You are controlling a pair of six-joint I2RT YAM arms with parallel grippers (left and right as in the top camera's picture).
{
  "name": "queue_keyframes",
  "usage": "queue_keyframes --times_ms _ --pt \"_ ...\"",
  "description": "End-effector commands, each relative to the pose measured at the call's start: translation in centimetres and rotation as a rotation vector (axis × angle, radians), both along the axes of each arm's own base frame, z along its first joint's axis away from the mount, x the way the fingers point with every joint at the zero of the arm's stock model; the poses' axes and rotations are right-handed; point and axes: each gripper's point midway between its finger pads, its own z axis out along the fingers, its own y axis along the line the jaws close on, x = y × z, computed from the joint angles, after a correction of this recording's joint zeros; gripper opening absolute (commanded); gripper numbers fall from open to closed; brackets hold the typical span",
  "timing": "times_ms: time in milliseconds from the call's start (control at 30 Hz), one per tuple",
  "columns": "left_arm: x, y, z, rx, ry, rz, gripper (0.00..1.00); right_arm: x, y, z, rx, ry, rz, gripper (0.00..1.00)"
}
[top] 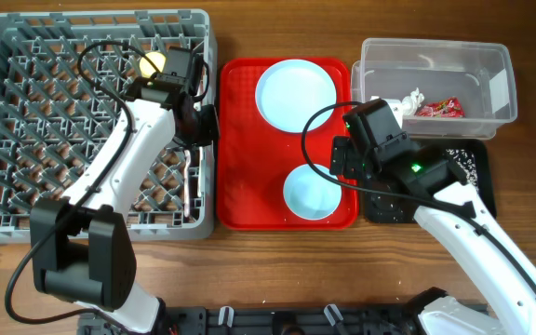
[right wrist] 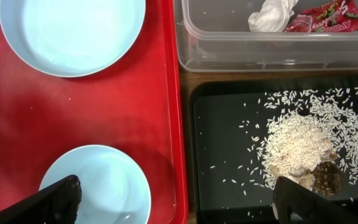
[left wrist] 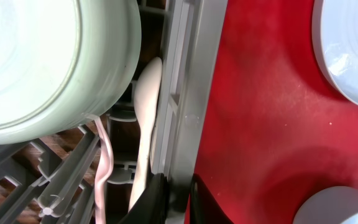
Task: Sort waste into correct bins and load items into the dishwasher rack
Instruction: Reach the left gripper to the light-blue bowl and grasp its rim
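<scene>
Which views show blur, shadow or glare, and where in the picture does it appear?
Overhead: sharp, evenly lit, no strong glare. Left wrist: the near bowl looks soft; the left gripper's fingers are dark and blurred. Right wrist: the rice is crisp, a soft shadow lies on the red tray, and the right gripper's fingertips are out of focus.
</scene>
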Motion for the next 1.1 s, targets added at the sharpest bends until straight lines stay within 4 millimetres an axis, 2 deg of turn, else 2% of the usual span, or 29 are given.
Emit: queue_keyframes --times_ms 0,33,100,133,233,267,333,367,400,433,500,533,567,600,633,767,867,1067 --pt "-1.0 -1.7 -0.5 -0.056 0.043 -0.013 0.15 0.3 -0.3 0.5 -0.014 -0.018 -0.013 1.0" --pt "-1.0 -1.5 -0.5 -0.048 0.041 -0.011 0.19 0.3 -0.3 0.5 -0.014 -0.018 -0.013 1.0" --pt "-0.9 -0.9 -0.6 -0.01 0.035 -0.003 0.64 0.3 -0.3 0.5 -0.014 -0.018 -0.013 1.0" --pt "-0.8 -0.4 -0.6 0.014 0.031 0.002 0.72 0.3 -0.3 0.5 -0.014 -0.018 -0.013 1.0" --pt "0.0 0.6 0.1 0.074 -0.011 0.018 0.73 0.3 -0.3 0.5 -0.014 -0.018 -0.013 1.0" --pt "0.7 0.9 1.3 0.093 -0.045 0.026 0.73 0.3 -0.3 0.5 -0.014 -0.018 -0.013 1.0" --pt "1.9 0.5 5.2 0.061 -0.128 0.029 0.73 0.3 -0.3 0.5 -0.014 -0.018 -0.013 1.0" --pt "2.4 -0.1 7.0 0.025 -0.168 0.024 0.71 0.3 -0.3 0.5 -0.014 -0.018 -0.013 1.0" --pt "2.8 -1.3 9.7 -0.053 -0.223 0.007 0.68 0.3 -0.3 0.5 -0.014 -0.018 -0.013 1.0" --pt "2.9 -2.5 11.5 -0.128 -0.254 -0.01 0.65 0.3 -0.3 0.5 -0.013 -0.018 -0.014 1.0" --pt "1.9 -5.4 13.6 -0.292 -0.259 -0.081 0.59 0.3 -0.3 0.5 -0.013 -0.018 -0.014 1.0" --pt "1.0 -6.5 13.7 -0.337 -0.227 -0.11 0.53 0.3 -0.3 0.5 -0.014 -0.018 -0.013 1.0" --pt "0.4 -6.9 13.4 -0.341 -0.202 -0.122 0.49 0.3 -0.3 0.5 -0.014 -0.018 -0.013 1.0" --pt "-0.2 -7.2 12.6 -0.325 -0.173 -0.131 0.36 0.3 -0.3 0.5 -0.014 -0.018 -0.013 1.0" --pt "-0.9 -7.6 11.6 -0.305 -0.144 -0.143 0.05 0.3 -0.3 0.5 -0.014 -0.018 -0.013 1.0" --pt "-3.8 -9.7 6.5 -0.285 -0.007 -0.201 0.04 0.3 -0.3 0.5 -0.014 -0.018 -0.013 1.0" --pt "-7.3 -13.6 2.3 -0.377 0.106 -0.306 0.04 0.3 -0.3 0.5 -0.014 -0.018 -0.013 1.0" --pt "-11.2 -18.1 -2.8 -0.431 0.182 -0.339 0.04 0.3 -0.3 0.5 -0.014 -0.018 -0.013 1.0"
